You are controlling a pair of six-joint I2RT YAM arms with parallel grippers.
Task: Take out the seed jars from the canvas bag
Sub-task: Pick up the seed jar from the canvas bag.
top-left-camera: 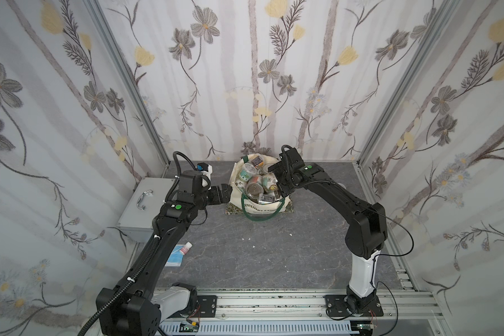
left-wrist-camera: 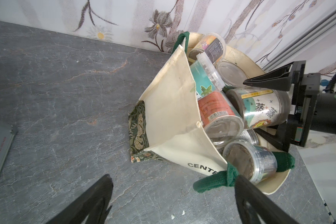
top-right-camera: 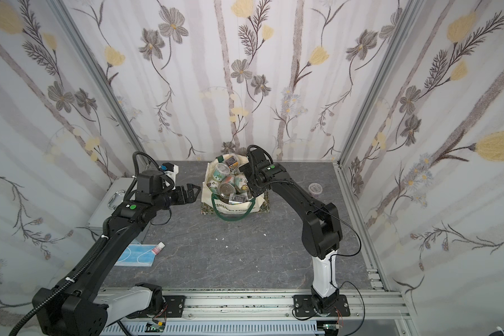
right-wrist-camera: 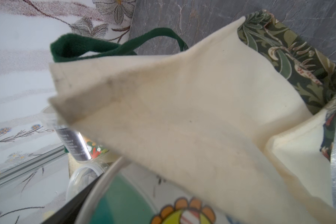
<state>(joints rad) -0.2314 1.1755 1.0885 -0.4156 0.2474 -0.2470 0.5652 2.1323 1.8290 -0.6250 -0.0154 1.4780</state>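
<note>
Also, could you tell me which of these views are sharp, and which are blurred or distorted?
Left wrist view: sharp, labels on the seed jars legible. Right wrist view: soft, the canvas bag too close to focus, nearest jar blurred. Both top views: sharp but wide-angle, aluminium posts splaying outward.

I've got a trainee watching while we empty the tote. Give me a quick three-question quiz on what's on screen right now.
1. True or false: the left gripper is holding one of the seed jars.
2. Where is the right gripper? A) over the metal case; B) at the mouth of the canvas bag, jaws open among the jars; C) on the face mask.
3. Fill in: the bag's handles are dark ___.

Key: 1 false, it is open and empty beside the bag; 2 B; 3 green.
</note>
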